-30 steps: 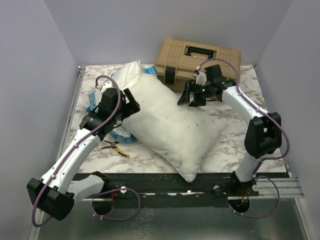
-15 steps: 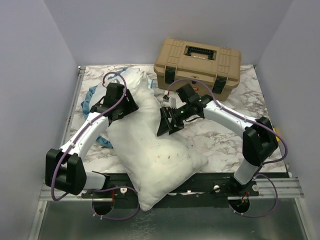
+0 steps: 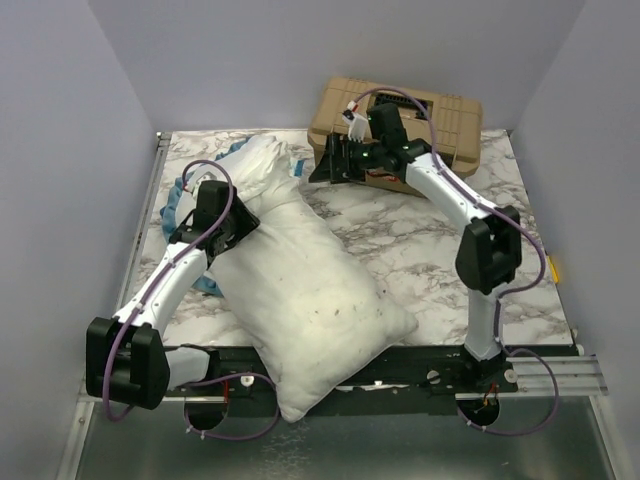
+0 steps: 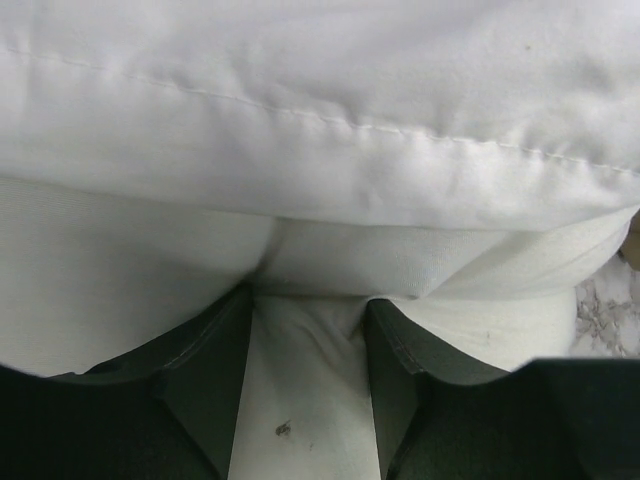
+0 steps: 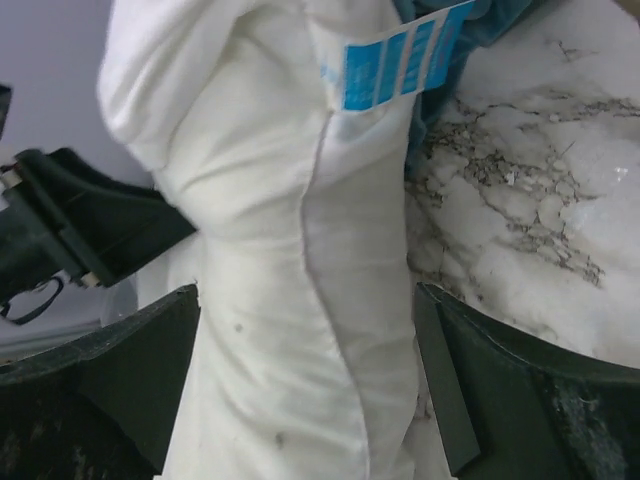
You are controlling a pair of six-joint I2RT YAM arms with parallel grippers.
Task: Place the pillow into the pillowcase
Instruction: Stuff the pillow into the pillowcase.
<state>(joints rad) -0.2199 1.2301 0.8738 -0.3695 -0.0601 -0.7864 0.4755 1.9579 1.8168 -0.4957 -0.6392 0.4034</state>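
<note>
Pillow (image 3: 300, 290): soft, light, floppy; lies on the counter (image 3: 430, 250) between both end effectors.
Left end effector (image 4: 308, 320): pinches a fold of its edge.
Right end effector (image 5: 307, 297): fingers apart, far corner just ahead.
Hold: seamed corners, I'd judge.

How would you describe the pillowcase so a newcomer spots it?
On the marble table, find the big white pillow. The pillowcase is the crumpled fabric peeking out along its left side, under the left arm: thin and blue-edged, not plump and plain white.

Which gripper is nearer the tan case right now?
Right. The right gripper hovers at the front-left corner of the tan case; the left gripper is farther off, on the left edge of the pillow.
</note>
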